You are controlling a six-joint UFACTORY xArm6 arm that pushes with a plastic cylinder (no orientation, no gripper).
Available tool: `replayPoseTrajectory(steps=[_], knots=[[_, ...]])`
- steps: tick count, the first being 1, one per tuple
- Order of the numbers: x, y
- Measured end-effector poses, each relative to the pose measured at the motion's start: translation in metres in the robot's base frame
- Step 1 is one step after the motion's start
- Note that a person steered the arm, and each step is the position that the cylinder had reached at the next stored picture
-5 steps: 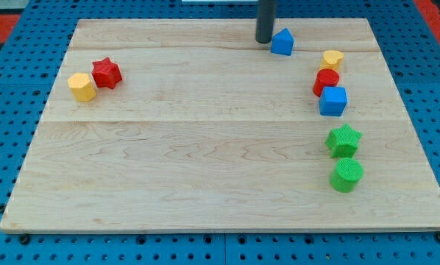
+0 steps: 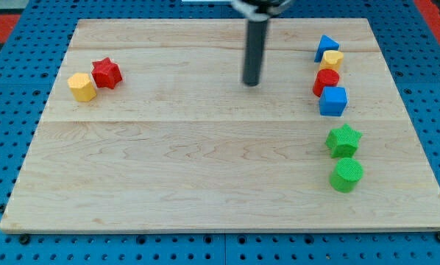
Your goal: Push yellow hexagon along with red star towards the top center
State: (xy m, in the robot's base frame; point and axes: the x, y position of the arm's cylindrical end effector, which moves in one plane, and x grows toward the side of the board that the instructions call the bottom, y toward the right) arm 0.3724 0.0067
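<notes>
The yellow hexagon (image 2: 82, 87) lies near the board's left edge, touching the red star (image 2: 107, 73) just up and right of it. My tip (image 2: 251, 82) is on the board near the top centre, far to the right of both and touching no block. The rod rises from it to the view's top.
Down the right side stand a blue triangular block (image 2: 325, 48), a small yellow block (image 2: 332, 59), a red cylinder (image 2: 326, 82), a blue cube (image 2: 333, 101), a green star (image 2: 344, 140) and a green cylinder (image 2: 346, 175). The wooden board (image 2: 205, 169) lies on a blue pegboard.
My tip has moved down and slightly left from the top edge. The blue triangular block has shifted right, now by the small yellow block.
</notes>
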Motion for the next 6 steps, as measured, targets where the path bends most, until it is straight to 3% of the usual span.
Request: replayPoseTrajectory(steps=[1,2,3,4,5,6], knots=[[0.020,-0.127],[0.054,-0.161],[0.051,-0.257],[0.028,-0.272],[0.000,-0.222],[-0.054,-0.149]])
